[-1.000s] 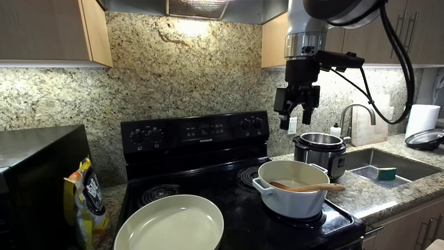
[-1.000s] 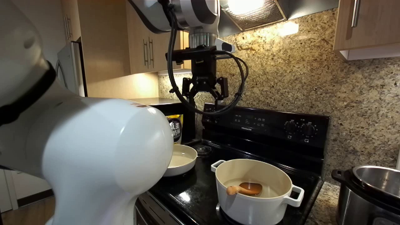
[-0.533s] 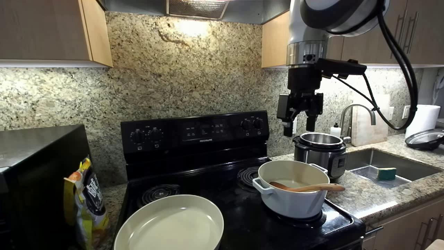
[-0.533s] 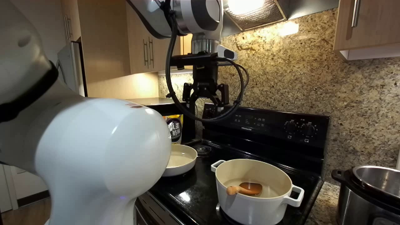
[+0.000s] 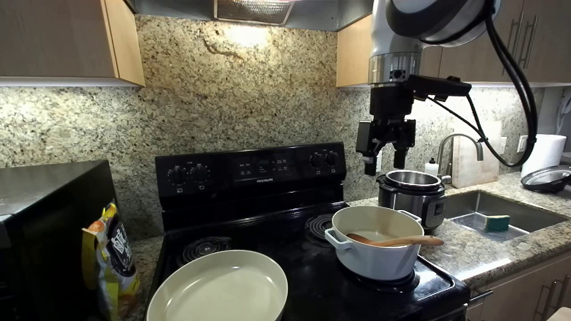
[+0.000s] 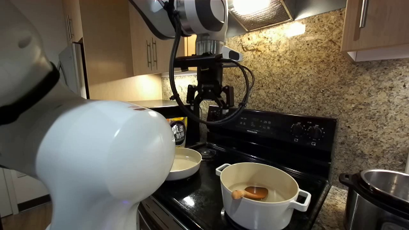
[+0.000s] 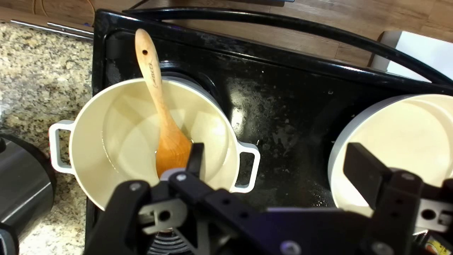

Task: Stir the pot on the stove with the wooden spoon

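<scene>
Gripper (image 7: pixel 277 165) spread wide; only your wrist view shows the handle hole (image 7: pixel 144 52) in the wooden spoon (image 7: pixel 166 118) leaning in the white pot (image 7: pixel 86 141).

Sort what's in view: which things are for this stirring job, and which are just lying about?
For the job:
Stove
Pot, on the stove
Spoon, head in the pot, handle jutting out
Pincer, open, holding nothing

Just lying about:
Pan, also on the stove
Cooker
Bag
Sponge
Board
Lid

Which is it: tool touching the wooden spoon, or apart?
Apart: an exterior view shows the tool hanging well above the wooden spoon, with an open gap between.
</scene>
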Available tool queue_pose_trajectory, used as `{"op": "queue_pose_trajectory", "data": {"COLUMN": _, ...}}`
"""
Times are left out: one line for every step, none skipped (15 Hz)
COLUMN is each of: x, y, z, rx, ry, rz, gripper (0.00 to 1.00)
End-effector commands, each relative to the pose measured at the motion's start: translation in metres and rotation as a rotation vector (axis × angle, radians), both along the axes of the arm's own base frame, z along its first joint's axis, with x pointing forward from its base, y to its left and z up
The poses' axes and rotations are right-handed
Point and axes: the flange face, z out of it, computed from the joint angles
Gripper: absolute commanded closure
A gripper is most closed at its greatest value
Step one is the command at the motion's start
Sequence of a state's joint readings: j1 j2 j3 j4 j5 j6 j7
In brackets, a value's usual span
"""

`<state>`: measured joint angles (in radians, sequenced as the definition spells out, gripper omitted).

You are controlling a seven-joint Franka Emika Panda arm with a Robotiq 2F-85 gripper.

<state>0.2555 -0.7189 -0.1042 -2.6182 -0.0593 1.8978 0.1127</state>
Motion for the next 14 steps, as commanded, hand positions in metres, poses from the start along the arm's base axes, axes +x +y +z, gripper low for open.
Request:
{"op": "queue_pose_trajectory", "data": {"x": 0.0, "y": 0.0, "z": 0.0, "rx": 0.0, "ry": 0.001, "rz": 0.0, "gripper": 0.0}}
{"op": "queue_pose_trajectory", "data": {"x": 0.0, "y": 0.0, "z": 0.0, "rx": 0.0, "ry": 0.001, "rz": 0.0, "gripper": 0.0}}
{"op": "queue_pose_trajectory", "data": {"x": 0.0, "y": 0.0, "z": 0.0, "rx": 0.0, "ry": 0.001, "rz": 0.0, "gripper": 0.0}}
{"op": "queue_pose_trajectory", "data": {"x": 0.001, "y": -0.002, "z": -0.001, "rx": -0.008, "ry": 0.003, "rz": -0.005, "gripper": 0.0}}
{"op": "queue_pose_trajectory", "data": {"x": 0.002, "y": -0.004, "z": -0.003, "rx": -0.015, "ry": 0.002, "rz": -0.011, "gripper": 0.0}}
{"op": "queue_pose_trajectory", "data": {"x": 0.002, "y": -0.009, "z": -0.005, "rx": -0.017, "ry": 0.002, "rz": -0.017, "gripper": 0.0}}
{"op": "queue_pose_trajectory", "data": {"x": 0.002, "y": -0.012, "z": -0.006, "rx": -0.025, "ry": 0.001, "rz": -0.025, "gripper": 0.0}}
{"op": "queue_pose_trajectory", "data": {"x": 0.001, "y": -0.018, "z": -0.01, "rx": -0.017, "ry": 0.002, "rz": -0.025, "gripper": 0.0}}
{"op": "queue_pose_trajectory", "data": {"x": 0.0, "y": -0.023, "z": -0.013, "rx": -0.018, "ry": 0.007, "rz": -0.032, "gripper": 0.0}}
{"op": "queue_pose_trajectory", "data": {"x": -0.002, "y": -0.031, "z": -0.017, "rx": -0.015, "ry": 0.01, "rz": -0.035, "gripper": 0.0}}
{"op": "queue_pose_trajectory", "data": {"x": -0.004, "y": -0.039, "z": -0.022, "rx": -0.012, "ry": 0.017, "rz": -0.042, "gripper": 0.0}}
{"op": "queue_pose_trajectory", "data": {"x": -0.006, "y": -0.05, "z": -0.03, "rx": -0.005, "ry": 0.031, "rz": -0.047, "gripper": 0.0}}
{"op": "queue_pose_trajectory", "data": {"x": -0.008, "y": -0.059, "z": -0.037, "rx": 0.002, "ry": 0.039, "rz": -0.052, "gripper": 0.0}}
{"op": "queue_pose_trajectory", "data": {"x": -0.011, "y": -0.068, "z": -0.046, "rx": 0.009, "ry": 0.046, "rz": -0.058, "gripper": 0.0}}
